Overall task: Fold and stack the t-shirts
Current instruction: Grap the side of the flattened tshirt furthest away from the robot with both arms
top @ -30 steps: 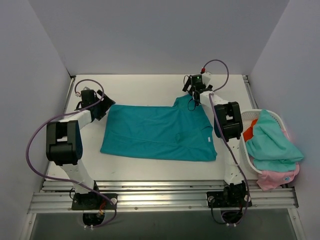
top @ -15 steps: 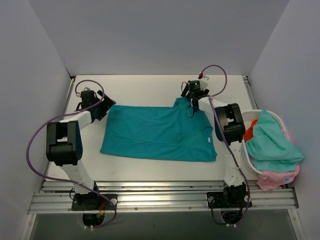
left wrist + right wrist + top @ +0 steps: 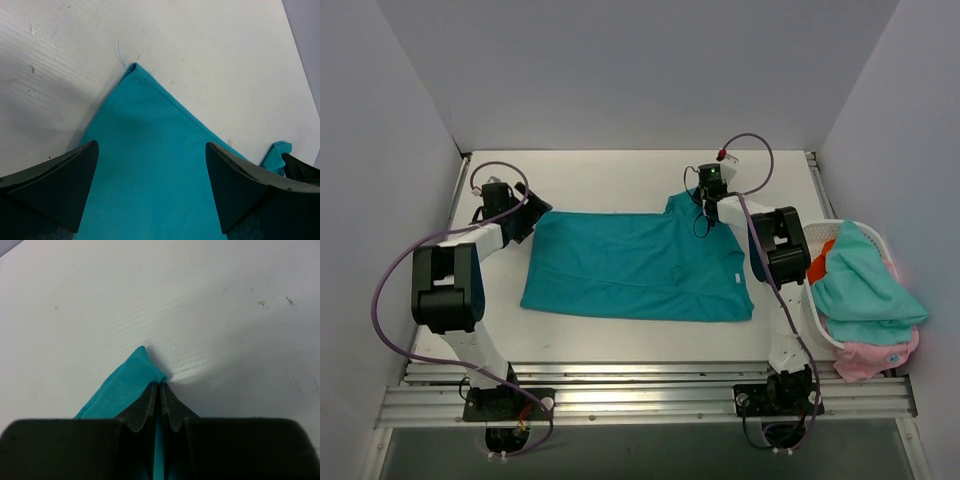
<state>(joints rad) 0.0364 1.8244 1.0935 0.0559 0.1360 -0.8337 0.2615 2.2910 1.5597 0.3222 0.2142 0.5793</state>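
We see the deep teal t-shirt [image 3: 640, 265] spread flat on the white table [image 3: 610, 180], our right gripper [image 3: 160, 390] pinching its far right corner, our left gripper [image 3: 151, 145] gaping over its far left corner, and the aqua, pink and orange-red shirts [image 3: 860, 285] heaped in the white basket [image 3: 820, 228] beside the right arm.

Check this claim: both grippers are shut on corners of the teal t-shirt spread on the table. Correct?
No. The left wrist view shows the left gripper open over its corner; only the right gripper is shut on the teal t-shirt.

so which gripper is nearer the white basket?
Right. The right gripper pinches the teal shirt's far-right corner, toward the basket; the left gripper hangs open over the far-left corner.
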